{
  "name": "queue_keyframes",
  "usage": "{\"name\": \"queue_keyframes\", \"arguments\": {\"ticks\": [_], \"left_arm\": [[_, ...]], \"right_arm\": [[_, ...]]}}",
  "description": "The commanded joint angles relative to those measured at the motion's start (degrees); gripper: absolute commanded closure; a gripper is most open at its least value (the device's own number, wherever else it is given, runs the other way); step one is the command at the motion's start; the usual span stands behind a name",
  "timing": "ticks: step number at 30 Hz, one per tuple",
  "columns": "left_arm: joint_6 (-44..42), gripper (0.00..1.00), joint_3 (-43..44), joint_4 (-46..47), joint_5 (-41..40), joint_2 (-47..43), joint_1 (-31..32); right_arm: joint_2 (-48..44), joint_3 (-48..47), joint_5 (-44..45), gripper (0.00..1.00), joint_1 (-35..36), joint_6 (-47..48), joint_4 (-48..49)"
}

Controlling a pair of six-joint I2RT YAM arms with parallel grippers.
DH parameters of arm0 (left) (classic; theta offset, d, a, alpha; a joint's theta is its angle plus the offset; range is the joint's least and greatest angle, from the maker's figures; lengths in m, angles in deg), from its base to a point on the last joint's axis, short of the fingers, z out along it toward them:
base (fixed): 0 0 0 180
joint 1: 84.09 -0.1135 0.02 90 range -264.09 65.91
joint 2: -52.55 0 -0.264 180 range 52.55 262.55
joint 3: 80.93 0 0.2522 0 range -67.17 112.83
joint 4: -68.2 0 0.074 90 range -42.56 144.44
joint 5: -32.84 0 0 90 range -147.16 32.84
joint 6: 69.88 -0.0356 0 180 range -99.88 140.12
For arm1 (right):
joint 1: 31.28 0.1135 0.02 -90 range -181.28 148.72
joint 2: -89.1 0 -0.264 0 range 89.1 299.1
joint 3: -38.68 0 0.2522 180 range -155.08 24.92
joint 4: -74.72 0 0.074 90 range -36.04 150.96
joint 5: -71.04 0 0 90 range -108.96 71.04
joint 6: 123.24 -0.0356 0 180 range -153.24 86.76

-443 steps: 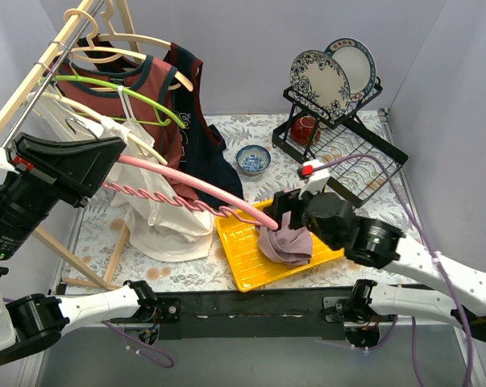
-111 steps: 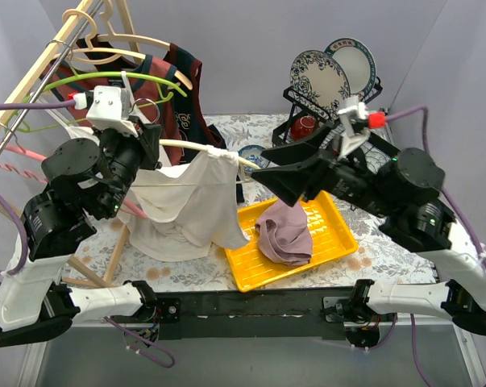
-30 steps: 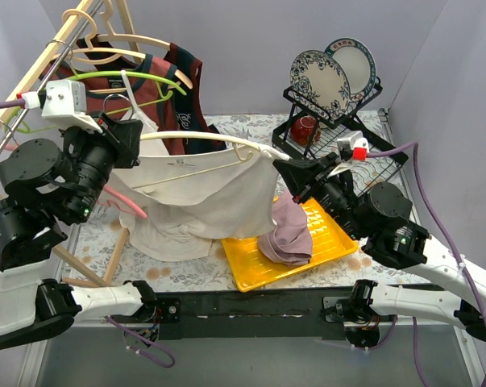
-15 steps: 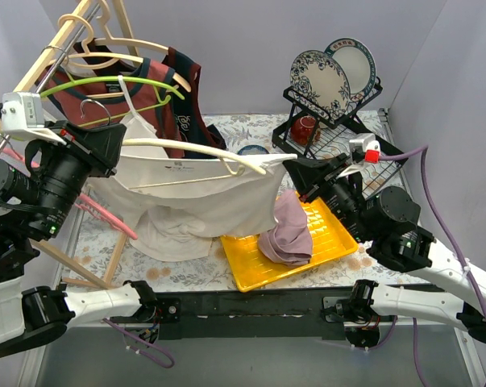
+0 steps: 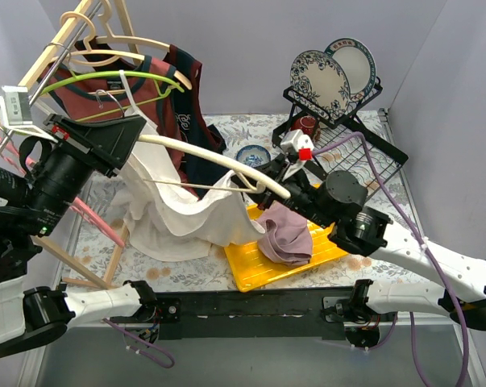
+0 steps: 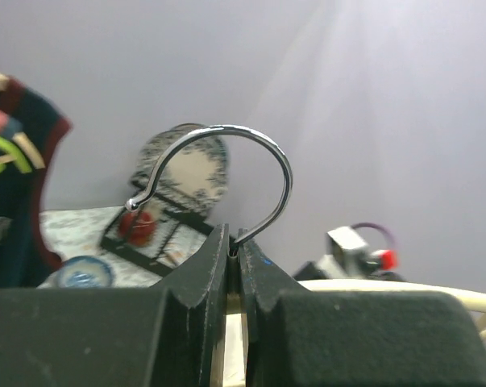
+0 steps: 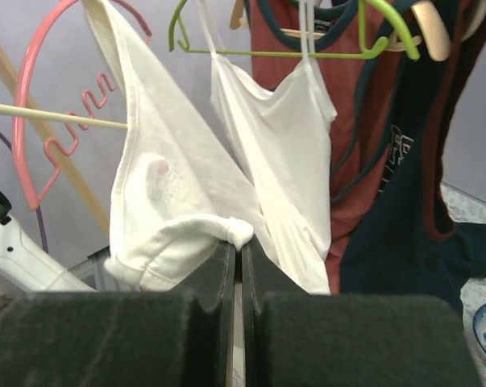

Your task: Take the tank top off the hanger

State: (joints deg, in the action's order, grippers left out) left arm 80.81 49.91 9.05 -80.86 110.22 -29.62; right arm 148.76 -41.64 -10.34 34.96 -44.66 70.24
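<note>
White arms (image 5: 436, 258), black joints and hands (image 6: 234, 243), purple cables (image 5: 363, 145), red-capped cameras (image 5: 293, 143)

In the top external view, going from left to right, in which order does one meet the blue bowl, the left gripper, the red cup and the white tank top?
left gripper → white tank top → blue bowl → red cup

Base of hanger hook (image 6: 226, 129) is hidden between left gripper (image 6: 233, 242) fingers, dish rack (image 6: 150, 235) behind is blurred, pink hanger (image 7: 17, 137) is cropped at right wrist view's top edge.
</note>
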Motion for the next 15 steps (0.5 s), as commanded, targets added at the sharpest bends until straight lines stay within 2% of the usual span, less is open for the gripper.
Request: {"name": "queue_keyframes", "arguments": {"ticks": [1,7,15], "left_arm": [[7.41,1.0,-1.23,9.78,12.09,-1.86,0.01],[13.14,1.0,-3.7,16.47,19.3,-4.58,-0.07],[12.18,1.0,-5.02,15.24,17.2,-7.48,-0.07]], "right_arm": [[1.42,-4.71,-4.84,0.99,0.03,1.75,7.59],[3.53,-8.05,-4.32,0.99,0.03,2.98,8.39],[7.66,-20.77,-4.4,0.99,-0.06,8.86,8.3]]}}
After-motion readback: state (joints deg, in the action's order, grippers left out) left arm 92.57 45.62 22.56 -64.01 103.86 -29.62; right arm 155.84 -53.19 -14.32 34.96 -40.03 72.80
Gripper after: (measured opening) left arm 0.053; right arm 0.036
